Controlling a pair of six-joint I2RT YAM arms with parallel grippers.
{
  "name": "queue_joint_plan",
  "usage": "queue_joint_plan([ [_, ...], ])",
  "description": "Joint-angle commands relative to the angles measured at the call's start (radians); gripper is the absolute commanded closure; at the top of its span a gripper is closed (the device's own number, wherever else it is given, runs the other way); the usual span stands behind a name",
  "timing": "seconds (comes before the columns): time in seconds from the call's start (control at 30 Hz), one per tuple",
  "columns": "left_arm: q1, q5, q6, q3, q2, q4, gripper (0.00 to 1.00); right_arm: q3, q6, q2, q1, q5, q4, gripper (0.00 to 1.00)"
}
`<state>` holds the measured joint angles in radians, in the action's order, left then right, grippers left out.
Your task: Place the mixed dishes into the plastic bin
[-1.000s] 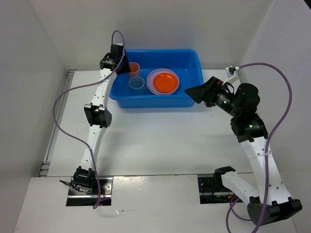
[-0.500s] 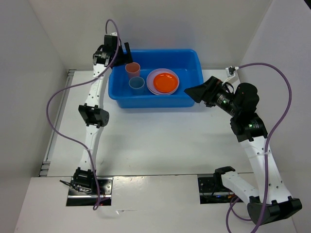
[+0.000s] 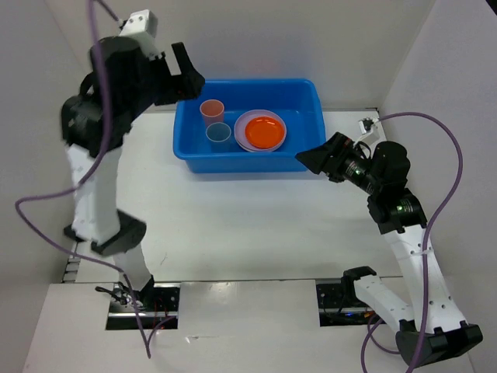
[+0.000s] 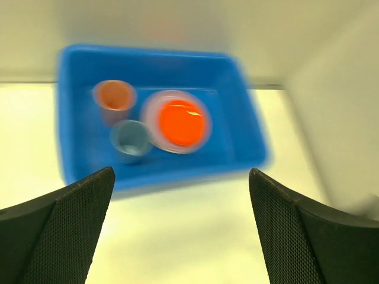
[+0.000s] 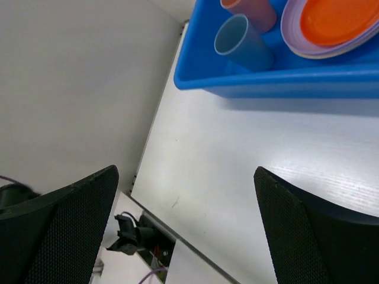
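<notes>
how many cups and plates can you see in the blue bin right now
cups: 2 (salmon-pink cup, blue cup)
plates: 2 visible (orange plate on lavender plate; any beneath hidden)
total: 4 visible

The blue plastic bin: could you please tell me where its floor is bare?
The blue plastic bin is bare at its right end, between the orange-topped stack of round plates and the wall. Its left half is crowded with a salmon-pink cup and a small blue cup.
</notes>
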<state>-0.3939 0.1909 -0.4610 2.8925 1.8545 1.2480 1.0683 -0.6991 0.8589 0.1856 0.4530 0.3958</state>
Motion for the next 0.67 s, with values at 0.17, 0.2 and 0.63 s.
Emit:
queue_joint_plan([
  [0.17, -0.088, -0.02, -0.174, -1.238, -0.928, -0.567, 0.0, -0.161, -0.023, -0.079, 0.009, 0.082, -0.113, 0.0],
  [0.2, -0.088, -0.043, -0.22, -1.403, -1.053, -0.805, 0.0, -0.175, -0.023, -0.089, 0.018, 0.082, -0.124, 0.0],
  [0.63, -0.097, 0.024, -0.291, -1.737, -1.473, -0.854, 0.0, -0.185, 0.012, -0.138, 0.028, 0.067, -0.126, 0.0],
])
